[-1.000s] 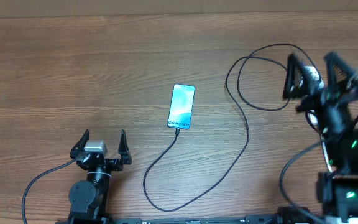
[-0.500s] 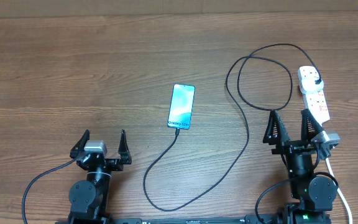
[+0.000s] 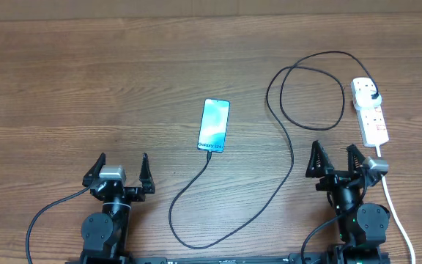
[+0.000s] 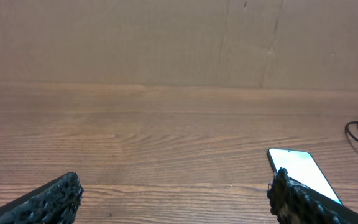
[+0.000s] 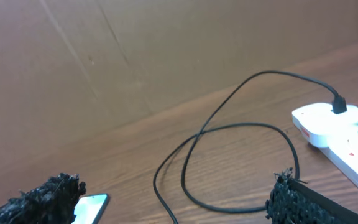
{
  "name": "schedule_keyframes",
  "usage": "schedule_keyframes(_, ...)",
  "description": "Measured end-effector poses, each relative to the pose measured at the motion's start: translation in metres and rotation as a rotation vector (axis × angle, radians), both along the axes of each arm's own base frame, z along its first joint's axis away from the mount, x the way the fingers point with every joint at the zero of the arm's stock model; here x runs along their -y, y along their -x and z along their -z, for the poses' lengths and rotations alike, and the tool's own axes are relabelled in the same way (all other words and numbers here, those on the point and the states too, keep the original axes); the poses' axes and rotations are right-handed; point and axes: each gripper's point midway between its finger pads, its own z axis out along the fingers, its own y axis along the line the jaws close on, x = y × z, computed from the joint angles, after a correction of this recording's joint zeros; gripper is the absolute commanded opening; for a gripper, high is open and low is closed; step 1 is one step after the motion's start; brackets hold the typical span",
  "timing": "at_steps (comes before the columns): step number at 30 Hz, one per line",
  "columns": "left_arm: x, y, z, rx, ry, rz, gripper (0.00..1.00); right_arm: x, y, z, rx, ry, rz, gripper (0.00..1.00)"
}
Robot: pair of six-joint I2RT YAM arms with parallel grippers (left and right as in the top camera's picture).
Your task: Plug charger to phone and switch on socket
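Nearest edge of the table: we see both arms parked low. The left fingers are spread wide with nothing between them, and so are the right fingers. Both wrist views confirm this, with bare wood in the gap between the left tips and the black cable lying beyond the right ones. Neither pair touches any task item.

Charger: the black cable swings closest to us in a curve between the two arms. From there one run climbs to the phone, and its tip meets the phone's near end. The other run climbs right, makes a loop, and ends in the black plug, which is seated in the far outlet of the socket.

Phone: it lies flat mid-table with the screen lit light blue, and it sits ahead and right of the left fingers. In the left wrist view it is at the lower right.

Socket: the white strip lies just ahead and right of the right fingers, and its white cord trails back past that arm. We cannot tell the switch positions because they are too small.

Farthest back, the wrist views show a cardboard wall.
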Motion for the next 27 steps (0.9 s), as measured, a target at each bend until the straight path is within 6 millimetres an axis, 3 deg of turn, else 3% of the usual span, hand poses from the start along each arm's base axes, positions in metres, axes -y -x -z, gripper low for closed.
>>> schedule_keyframes(27,0.0,0.0,0.0,0.0,0.0,0.0,0.99,0.0,0.0039,-0.0053,0.026,0.0,0.0,1.0)
